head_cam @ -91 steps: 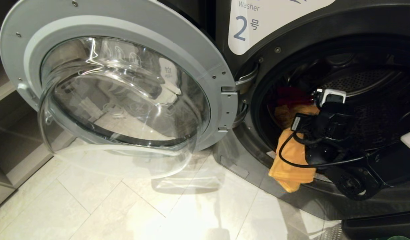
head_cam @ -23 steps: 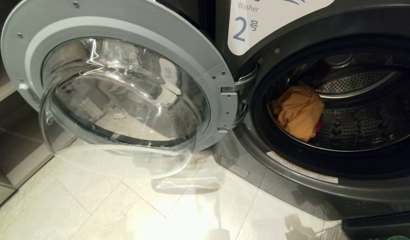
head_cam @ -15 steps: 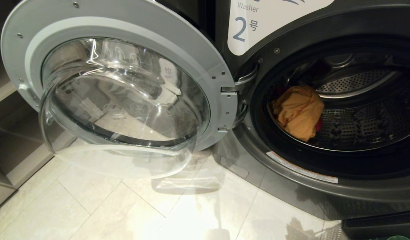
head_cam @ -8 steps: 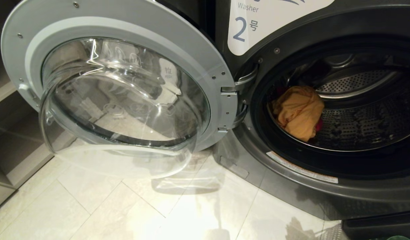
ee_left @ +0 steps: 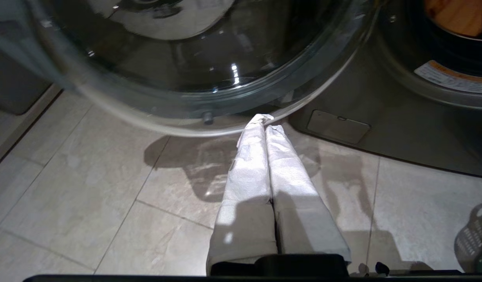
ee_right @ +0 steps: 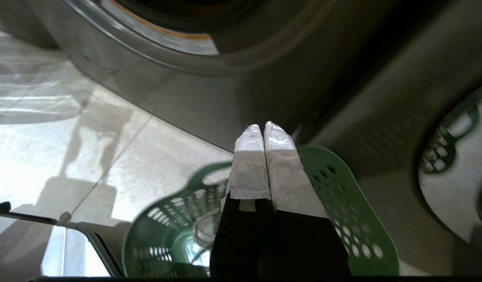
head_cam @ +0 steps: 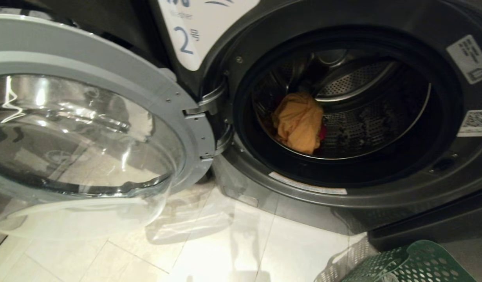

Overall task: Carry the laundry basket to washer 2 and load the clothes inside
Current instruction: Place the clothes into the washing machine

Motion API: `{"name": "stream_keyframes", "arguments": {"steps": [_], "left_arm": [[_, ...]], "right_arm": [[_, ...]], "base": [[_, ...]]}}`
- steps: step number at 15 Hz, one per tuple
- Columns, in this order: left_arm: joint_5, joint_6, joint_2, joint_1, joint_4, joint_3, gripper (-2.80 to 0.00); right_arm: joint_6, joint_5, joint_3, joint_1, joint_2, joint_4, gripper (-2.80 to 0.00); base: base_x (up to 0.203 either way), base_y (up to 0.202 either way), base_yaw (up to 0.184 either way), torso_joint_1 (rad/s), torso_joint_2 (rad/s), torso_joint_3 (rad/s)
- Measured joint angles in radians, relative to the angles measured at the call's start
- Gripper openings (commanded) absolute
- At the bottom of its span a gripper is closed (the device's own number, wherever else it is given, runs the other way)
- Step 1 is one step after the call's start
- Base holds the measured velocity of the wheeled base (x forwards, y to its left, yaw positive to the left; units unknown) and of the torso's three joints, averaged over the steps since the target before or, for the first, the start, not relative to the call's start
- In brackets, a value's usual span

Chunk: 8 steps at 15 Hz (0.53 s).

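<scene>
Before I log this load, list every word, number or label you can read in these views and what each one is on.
"2": on the white label on the dark grey front-load washer, followed by a small character too small to read.
Pale word above the "2": too blurred to read.
White sticker and QR-code sticker on the washer's front, right of the opening: print too small.
White strip label below the drum opening: unreadable.

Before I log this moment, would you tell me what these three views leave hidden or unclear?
- Pink garment: head view, only a sliver shows behind the yellow garment in the drum of washer 2.
- Laundry basket: head view, cut off by the bottom edge; in the right wrist view the right gripper covers part of its inside.
- Door: cut off by the left edge of the head view.
</scene>
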<state>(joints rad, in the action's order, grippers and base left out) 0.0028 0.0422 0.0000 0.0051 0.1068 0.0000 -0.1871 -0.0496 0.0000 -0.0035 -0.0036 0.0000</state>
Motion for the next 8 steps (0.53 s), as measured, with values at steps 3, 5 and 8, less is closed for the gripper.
{"name": "stream_keyframes", "arguments": {"steps": [3, 5, 8], "left_arm": [[0.001, -0.001, 0.000, 0.001, -0.001, 0.000, -2.80], [0.001, -0.001, 0.000, 0.001, 0.000, 0.000, -2.80], [0.001, 0.001, 0.000, 0.000, -0.001, 0.000, -2.80]], "right_arm": [[0.001, 0.000, 0.000, 0.000, 0.000, 0.001, -2.80], [0.006, 0.003, 0.000, 0.000, 0.000, 0.001, -2.80], [0.012, 0.003, 0.000, 0.000, 0.001, 0.002, -2.80]], "base": [[-0.001, 0.007, -0.135, 0.002, 0.00, 0.003], [-0.001, 0.002, -0.028, 0.001, 0.00, 0.000], [0.000, 0.000, 0.000, 0.000, 0.00, 0.000]]}}
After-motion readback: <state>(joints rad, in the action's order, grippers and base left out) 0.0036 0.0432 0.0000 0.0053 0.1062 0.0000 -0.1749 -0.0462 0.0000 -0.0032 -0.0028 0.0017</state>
